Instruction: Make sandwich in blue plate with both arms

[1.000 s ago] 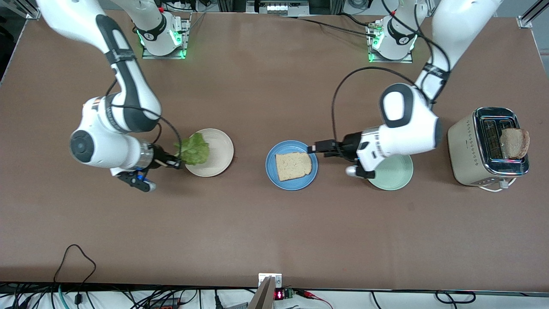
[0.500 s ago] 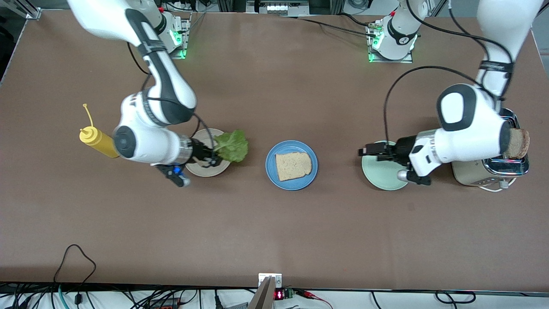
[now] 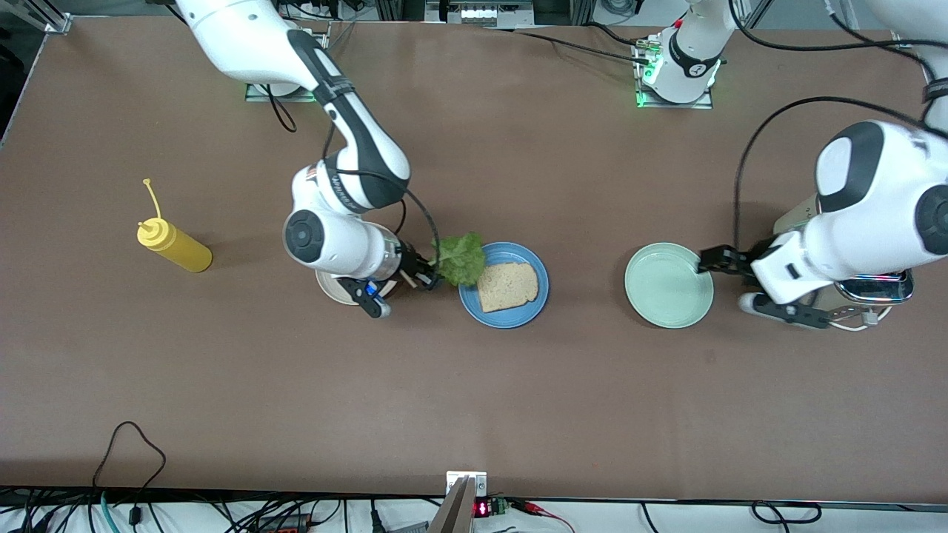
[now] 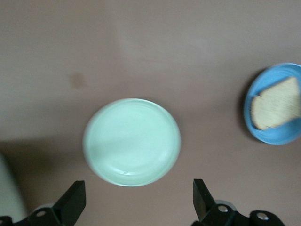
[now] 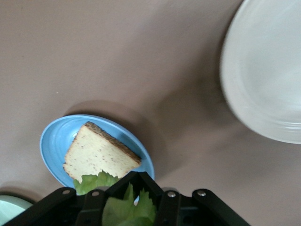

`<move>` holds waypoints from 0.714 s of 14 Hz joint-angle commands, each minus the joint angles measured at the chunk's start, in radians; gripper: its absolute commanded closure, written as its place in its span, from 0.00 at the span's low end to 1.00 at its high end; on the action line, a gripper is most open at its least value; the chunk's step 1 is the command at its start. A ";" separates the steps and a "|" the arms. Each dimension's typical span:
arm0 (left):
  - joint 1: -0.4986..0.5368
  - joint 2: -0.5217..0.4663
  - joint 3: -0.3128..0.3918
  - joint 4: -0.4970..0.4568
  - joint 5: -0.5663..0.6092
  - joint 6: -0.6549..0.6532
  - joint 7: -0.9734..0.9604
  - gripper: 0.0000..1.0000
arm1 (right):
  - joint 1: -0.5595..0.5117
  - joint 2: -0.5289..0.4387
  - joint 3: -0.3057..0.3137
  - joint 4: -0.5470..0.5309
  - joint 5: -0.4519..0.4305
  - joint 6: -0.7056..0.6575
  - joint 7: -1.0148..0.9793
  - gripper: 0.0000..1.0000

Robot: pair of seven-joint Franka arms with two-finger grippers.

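Observation:
The blue plate (image 3: 474, 302) sits mid-table with one bread slice (image 3: 507, 286) on it. My right gripper (image 3: 432, 277) is shut on the green lettuce leaf (image 3: 461, 258) and holds it over the plate's rim at the right arm's end. In the right wrist view the lettuce (image 5: 124, 209) hangs between the fingers, just above the bread (image 5: 99, 153) and blue plate (image 5: 54, 141). My left gripper (image 3: 705, 260) is open and empty over the mint-green plate's edge; the left wrist view shows it (image 4: 136, 205) above that plate (image 4: 131, 141). The second bread slice is hidden.
A cream-white plate (image 3: 329, 290) lies partly under the right arm. The mint-green plate (image 3: 666, 285) lies toward the left arm's end, beside a toaster (image 3: 878, 287) mostly hidden by the left arm. A yellow squeeze bottle (image 3: 174, 248) lies near the right arm's end.
My right gripper carried the lettuce from the cream-white plate to the blue plate's rim. My left arm drew back from the blue plate toward the toaster and now covers the toast there.

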 commanded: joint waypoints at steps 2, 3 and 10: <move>-0.222 -0.057 0.300 0.133 0.033 -0.095 -0.008 0.00 | 0.044 0.053 -0.008 0.044 0.023 0.072 0.014 1.00; -0.307 -0.068 0.424 0.164 -0.011 -0.107 -0.006 0.00 | 0.047 0.065 -0.008 0.063 0.036 0.075 0.015 1.00; -0.332 -0.258 0.496 0.051 -0.099 -0.187 -0.085 0.00 | 0.084 0.124 -0.008 0.113 0.091 0.148 0.021 1.00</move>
